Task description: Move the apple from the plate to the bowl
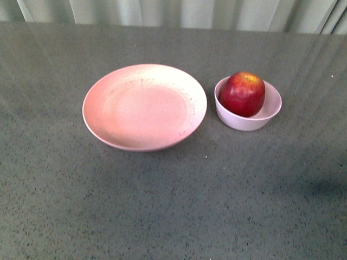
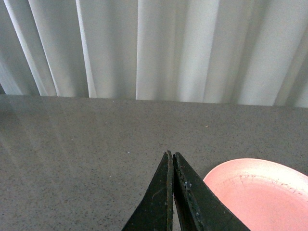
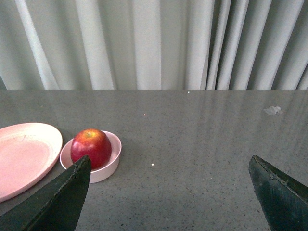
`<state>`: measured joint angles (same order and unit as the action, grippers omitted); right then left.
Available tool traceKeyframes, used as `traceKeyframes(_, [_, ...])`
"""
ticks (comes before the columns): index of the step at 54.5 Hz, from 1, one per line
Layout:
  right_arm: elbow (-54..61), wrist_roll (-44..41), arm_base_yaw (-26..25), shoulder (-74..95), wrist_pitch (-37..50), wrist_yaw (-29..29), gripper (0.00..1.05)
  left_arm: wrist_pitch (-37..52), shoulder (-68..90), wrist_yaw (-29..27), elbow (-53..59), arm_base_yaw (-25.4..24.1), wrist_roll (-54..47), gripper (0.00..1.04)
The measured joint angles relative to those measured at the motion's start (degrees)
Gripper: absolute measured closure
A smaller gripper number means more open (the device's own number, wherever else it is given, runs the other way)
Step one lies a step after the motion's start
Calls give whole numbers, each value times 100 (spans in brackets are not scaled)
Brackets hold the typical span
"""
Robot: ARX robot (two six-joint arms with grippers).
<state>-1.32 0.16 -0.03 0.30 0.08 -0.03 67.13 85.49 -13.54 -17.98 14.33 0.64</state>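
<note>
1. From the front camera I see the apple (image 1: 242, 93) sitting inside the small pale pink bowl (image 1: 248, 120), its yellow-orange patch turned up and away from me
2. The bowl stands at about 3 o'clock from the wide pink plate (image 1: 108, 92), just beside it; I read a thin gap between the rims, though the angle makes that hard to confirm
3. The plate holds nothing, with faint speckles showing along its inner slope
4. Both dishes rest on the grey speckled table (image 1: 162, 206), and a pale curtain (image 1: 179, 13) hangs behind it at 12 o'clock
5. Neither arm appears in my front camera
6. On my left wrist camera the left gripper (image 2: 171, 159) has its black fingers pressed together with nothing between them, above the table near the plate's rim (image 2: 226, 168)
7. On my right wrist camera the right gripper (image 3: 168, 166) has its fingers spread wide apart and empty, with the apple (image 3: 91, 146) in its bowl (image 3: 108, 168) near one finger
</note>
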Motion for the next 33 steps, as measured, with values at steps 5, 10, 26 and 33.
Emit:
traceKeyframes(5, [0,0,0,0,0,0,9,-76,-378,142,302,-175,0,103])
traceKeyframes(10, [0,0,0,0,0,0,9,-223,-802,293,608,-356,-2,103])
traceKeyframes(26, [0,0,0,0,0,0,9,-1049,-2306,730,1287,-787,-4,103])
traceKeyframes(33, [0,0,0,0,0,0,9,-1504,-2914,848,1460,-914,-7,103])
